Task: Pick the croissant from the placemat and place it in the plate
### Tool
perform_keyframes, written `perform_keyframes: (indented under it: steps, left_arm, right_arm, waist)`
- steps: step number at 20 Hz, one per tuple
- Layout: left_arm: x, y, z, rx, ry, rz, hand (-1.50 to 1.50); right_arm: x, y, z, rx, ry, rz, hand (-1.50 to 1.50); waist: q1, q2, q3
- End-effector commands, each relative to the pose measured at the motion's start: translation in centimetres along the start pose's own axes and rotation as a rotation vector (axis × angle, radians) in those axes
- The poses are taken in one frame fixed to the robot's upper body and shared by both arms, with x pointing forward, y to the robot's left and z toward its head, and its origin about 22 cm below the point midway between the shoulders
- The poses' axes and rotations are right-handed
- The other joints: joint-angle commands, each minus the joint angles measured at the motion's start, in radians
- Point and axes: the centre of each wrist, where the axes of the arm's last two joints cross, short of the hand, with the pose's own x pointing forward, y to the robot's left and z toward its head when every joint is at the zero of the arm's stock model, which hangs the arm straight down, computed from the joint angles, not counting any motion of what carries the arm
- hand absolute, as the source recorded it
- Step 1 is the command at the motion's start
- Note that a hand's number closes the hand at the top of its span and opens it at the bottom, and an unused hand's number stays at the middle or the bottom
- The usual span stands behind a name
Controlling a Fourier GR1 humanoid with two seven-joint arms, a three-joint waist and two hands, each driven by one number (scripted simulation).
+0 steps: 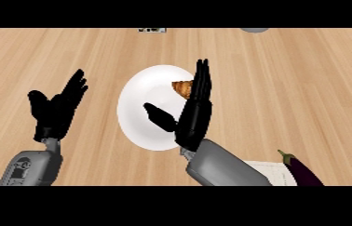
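Here the croissant (181,88) lies on the white plate (141,113), toward the plate's far right rim, mostly hidden behind the right hand's (194,113) fingers. That hand stands edge-on over the plate with fingers straight and thumb spread toward the plate's middle, holding nothing; judging by this, the pastry has been let go and the placing is as good as done. The grey forearm rises from the counter's near edge, crossing the pale placemat (271,170) in the near right corner, where an eggplant (302,169) lies beside it. The left hand (58,109) rests open, fingers up, near the counter's left edge.
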Motion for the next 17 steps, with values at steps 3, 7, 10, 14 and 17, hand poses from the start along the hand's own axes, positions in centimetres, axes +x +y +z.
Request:
perform_keyframes:
  steps: [3, 7, 10, 14, 17]
  left_arm:
    - [-0.7, 0.1, 0.5, 0.017, -0.001, -0.005, 0.00]
    - [-1.5, -0.2, 0.5, 0.024, 0.002, 0.013, 0.00]
    - [-1.2, 0.7, 0.8, 0.014, -0.010, 0.003, 0.00]
    - [0.0, 0.5, 1.4, 0.023, -0.005, 0.007, 0.00]
    - [-1.1, 1.0, 1.1, 0.016, -0.007, 0.005, 0.00]
  right_arm:
    - [-1.8, -1.5, 2.5, -0.045, 0.125, -0.068, -1.50]
    - [-1.6, -3.5, 4.2, -0.056, 0.133, -0.049, -1.50]
    - [-3.2, -3.4, 4.1, -0.088, 0.135, -0.032, -1.50]
    - [-1.9, -4.9, 5.5, -0.069, 0.172, -0.001, -1.50]
    - [-1.6, -4.7, 5.1, -0.067, 0.197, 0.011, -1.50]
  waist:
    - [-0.015, 0.001, 0.000]
    - [-0.026, 0.001, 0.000]
    - [-0.018, 0.005, 0.000]
    - [-0.018, 0.003, 0.000]
    - [-0.017, 0.005, 0.000]
